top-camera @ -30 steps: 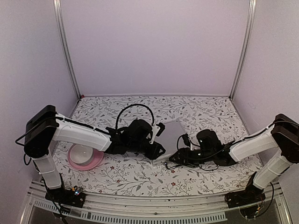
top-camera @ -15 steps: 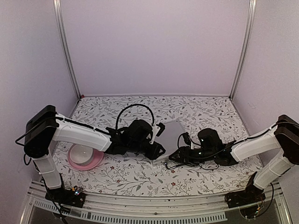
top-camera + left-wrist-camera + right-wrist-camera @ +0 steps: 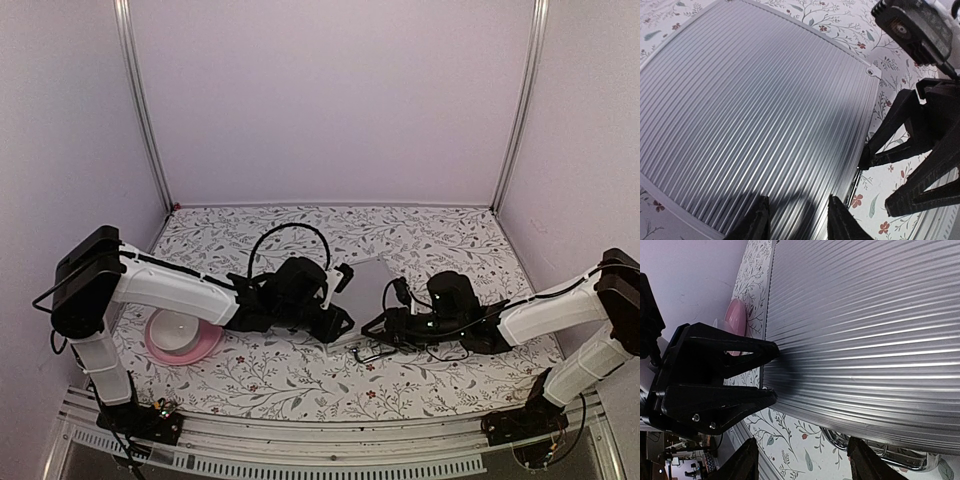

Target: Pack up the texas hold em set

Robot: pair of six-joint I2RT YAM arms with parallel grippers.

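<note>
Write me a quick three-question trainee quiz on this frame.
1. True or false: the silver case lies open.
2. What sits on the pink plate? A) white bowl B) card deck C) blue disc
3. Which gripper is at the case's metal handle?
Key: 1 false; 2 A; 3 right gripper.

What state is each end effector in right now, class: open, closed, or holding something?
Left end effector: open, holding nothing, over the closed ribbed silver aluminium case.
Right end effector: open, holding nothing, near the case's metal handle.
</note>
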